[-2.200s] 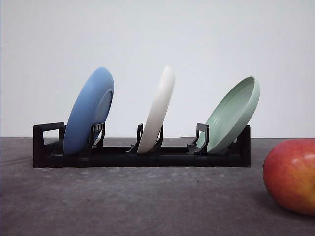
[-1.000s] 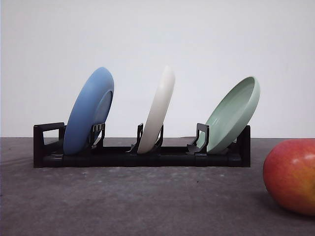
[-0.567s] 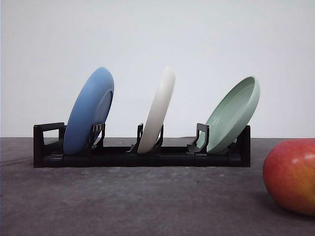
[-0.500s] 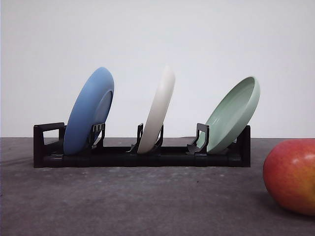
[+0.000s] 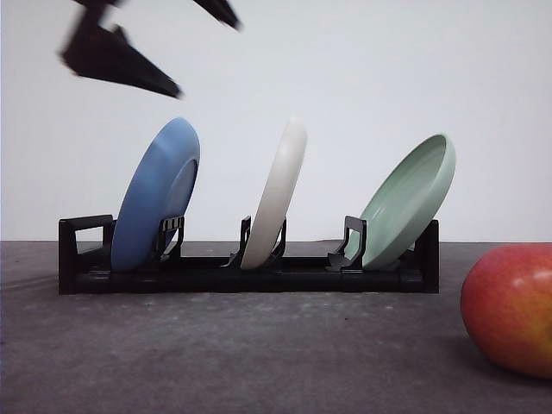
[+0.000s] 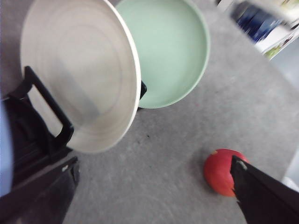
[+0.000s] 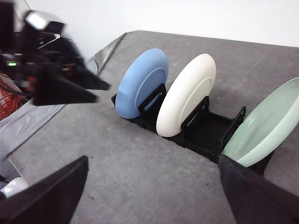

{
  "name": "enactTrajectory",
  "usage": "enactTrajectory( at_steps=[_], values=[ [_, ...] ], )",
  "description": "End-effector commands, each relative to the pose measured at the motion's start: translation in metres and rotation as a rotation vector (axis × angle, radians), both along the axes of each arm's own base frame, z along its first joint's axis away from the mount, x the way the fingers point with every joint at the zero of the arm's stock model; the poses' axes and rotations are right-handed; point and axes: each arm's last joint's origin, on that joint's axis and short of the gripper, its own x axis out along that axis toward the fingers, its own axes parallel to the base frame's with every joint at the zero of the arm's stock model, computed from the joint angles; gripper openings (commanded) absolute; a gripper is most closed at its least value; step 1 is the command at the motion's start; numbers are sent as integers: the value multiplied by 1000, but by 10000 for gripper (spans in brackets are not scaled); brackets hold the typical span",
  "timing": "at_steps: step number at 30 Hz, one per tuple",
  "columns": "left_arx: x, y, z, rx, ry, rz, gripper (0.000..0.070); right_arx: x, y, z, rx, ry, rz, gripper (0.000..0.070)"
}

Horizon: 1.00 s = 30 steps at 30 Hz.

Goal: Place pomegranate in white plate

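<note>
**Surfaces and finishes**

You see a matt, faintly mottled grey table (image 5: 241,354). The rack (image 5: 250,274) looks like black moulded plastic with a dull sheen. The white plate (image 5: 278,191), blue plate (image 5: 155,194) and mint-green plate (image 5: 412,197) all have smooth, matt, unpatterned surfaces. The pomegranate (image 5: 511,309) has smooth red-to-yellow skin with a soft shine.

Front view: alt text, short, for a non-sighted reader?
Blue plate, white plate and green plate lean in a black rack on a grey table. A pomegranate lies at the right edge; the open left gripper hovers above the blue plate.
</note>
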Motion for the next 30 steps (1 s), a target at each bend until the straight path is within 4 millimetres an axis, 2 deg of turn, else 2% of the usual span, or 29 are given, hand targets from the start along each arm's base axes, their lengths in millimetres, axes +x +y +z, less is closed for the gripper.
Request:
enactTrajectory(
  at_steps=[1, 7, 11, 18, 20, 23, 26, 27, 29, 30],
  values=[
    [14, -18, 6, 18, -11, 0, 622, 0, 0, 5, 13, -6, 0, 568],
    [55, -68, 7, 106, -3, 10, 623, 0, 0, 5, 14, -4, -1, 568],
    [73, -91, 0, 143, 7, 15, 622, -1, 0, 5, 22, 4, -4, 568],
    [80, -111, -18, 233, -3, 57, 622, -1, 0, 5, 29, 12, -6, 568],
    [80, -115, -23, 244, 3, 53, 596, -1, 0, 5, 30, 14, -7, 568],
    [79, -117, -27, 258, 19, 45, 460, -1, 0, 5, 37, 21, -10, 568],
    [80, -117, -30, 264, 28, 45, 378, -1, 0, 5, 38, 22, -11, 568],
    [80, -117, -30, 264, 28, 45, 298, -1, 0, 5, 38, 23, -11, 568],
    [80, -117, -30, 261, 26, 45, 58, -1, 0, 5, 40, 24, -12, 568],
    [80, -118, -30, 259, 25, 46, 0, -1, 0, 5, 41, 25, -12, 568]
  ],
)
